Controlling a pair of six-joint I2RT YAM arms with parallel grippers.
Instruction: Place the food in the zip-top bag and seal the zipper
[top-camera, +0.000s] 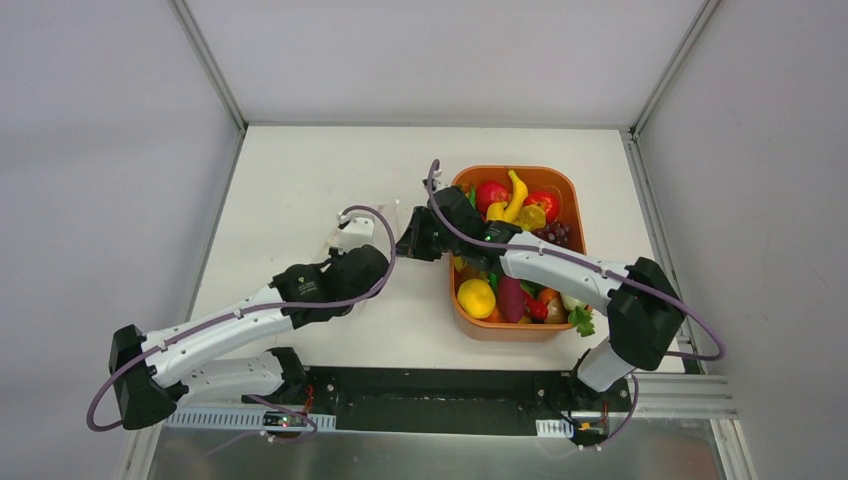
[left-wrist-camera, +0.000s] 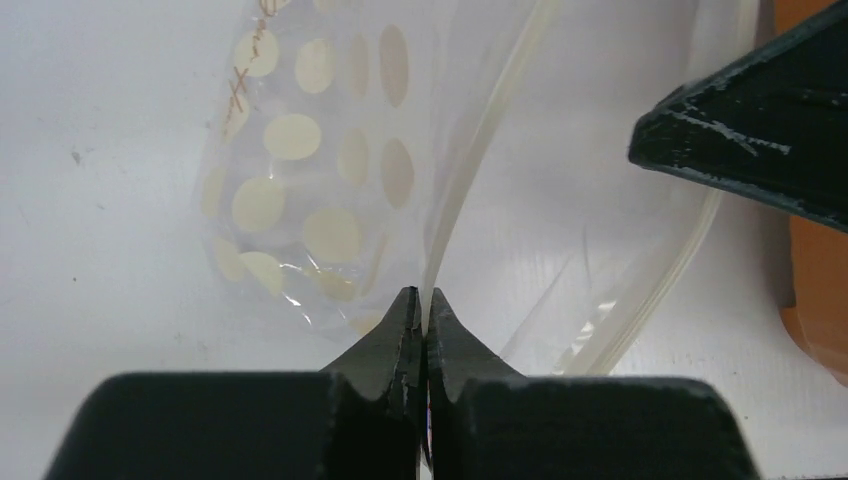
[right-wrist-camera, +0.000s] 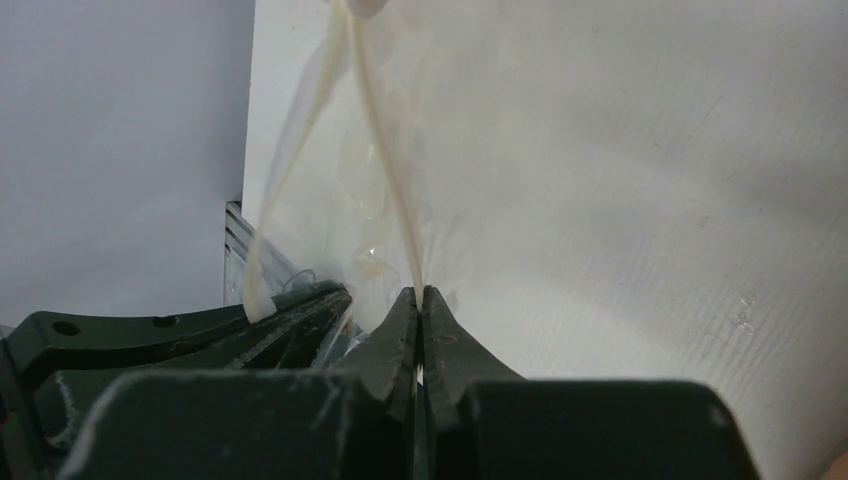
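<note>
The zip-top bag (left-wrist-camera: 300, 180), clear with white dots, hangs between my two grippers just left of the orange tray (top-camera: 515, 330); from the top view the bag (top-camera: 392, 212) is barely visible. My left gripper (left-wrist-camera: 424, 300) is shut on one whitish strip of the zipper (left-wrist-camera: 470, 170). My right gripper (right-wrist-camera: 421, 295) is shut on the other strip of the zipper (right-wrist-camera: 385, 170). The two strips stand apart, so the mouth gapes. The food (top-camera: 512, 250) lies in the tray: a lemon (top-camera: 477, 297), a banana (top-camera: 515, 195), grapes (top-camera: 555, 233), red pieces.
The tray's orange wall (left-wrist-camera: 820, 290) is close on the right of the left gripper (top-camera: 372, 222). The right gripper (top-camera: 405, 240) reaches leftward past the tray's near-left rim. White walls enclose the table on three sides.
</note>
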